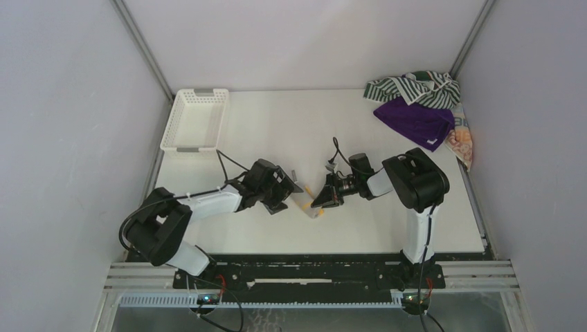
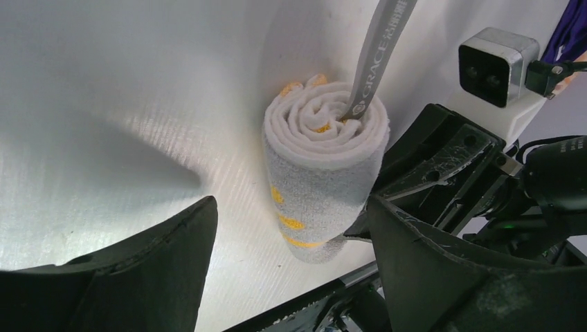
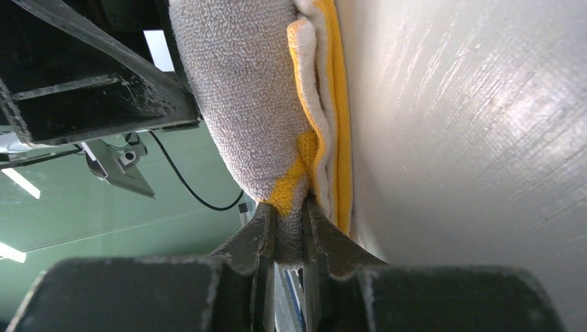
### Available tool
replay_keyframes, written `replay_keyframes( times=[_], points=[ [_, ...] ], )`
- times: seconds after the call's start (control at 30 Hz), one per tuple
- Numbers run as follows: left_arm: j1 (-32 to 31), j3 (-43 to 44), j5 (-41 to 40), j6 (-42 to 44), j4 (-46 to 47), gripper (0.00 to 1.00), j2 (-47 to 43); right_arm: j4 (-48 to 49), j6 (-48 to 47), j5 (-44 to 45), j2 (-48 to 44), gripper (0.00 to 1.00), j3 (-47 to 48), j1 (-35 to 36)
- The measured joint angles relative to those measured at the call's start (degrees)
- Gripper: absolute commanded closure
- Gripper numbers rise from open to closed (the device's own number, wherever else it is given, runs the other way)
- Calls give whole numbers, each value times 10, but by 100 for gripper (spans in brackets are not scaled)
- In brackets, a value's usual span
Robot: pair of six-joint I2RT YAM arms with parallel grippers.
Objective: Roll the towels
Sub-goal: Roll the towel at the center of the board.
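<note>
Black, my right end effector (image 3: 289,221) is nipped tight on one end of the rolled yellow-and-white towel (image 3: 242,104). My left end effector (image 2: 291,221) gapes wide just short of that roll. Well beyond the roll, the purple towel (image 1: 415,121) and striped towel (image 1: 412,88) lie heaped on the counter (image 1: 277,131).

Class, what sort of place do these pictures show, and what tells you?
Probably a robot test cell: left arm and right arm bolted to a white table, plain walls around it, towels heaped as props.

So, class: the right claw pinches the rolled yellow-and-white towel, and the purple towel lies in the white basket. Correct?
No: in the top view the purple towel lies in the far right corner, not in the white basket. The rest holds.
</note>
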Motion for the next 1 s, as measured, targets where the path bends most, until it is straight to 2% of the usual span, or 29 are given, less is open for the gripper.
replay_keyframes(
  times=[0.13, 0.5, 0.63, 0.77, 1.0],
  points=[
    [-8, -9, 0, -20, 24, 21, 11, 2, 12, 1, 1, 89, 0, 0],
    [-23, -15, -6, -50, 88, 37, 52, 17, 45, 0, 8, 88, -2, 0],
    [-31, -8, -6, -56, 101, 37, 66, 23, 52, 0, 10, 87, -2, 1],
    [-42, 4, -11, -60, 102, 38, 78, 24, 58, 0, 11, 83, -2, 6],
    [-51, 35, -21, -59, 74, 49, 99, 9, 59, 2, 8, 80, 3, 10]
  ],
)
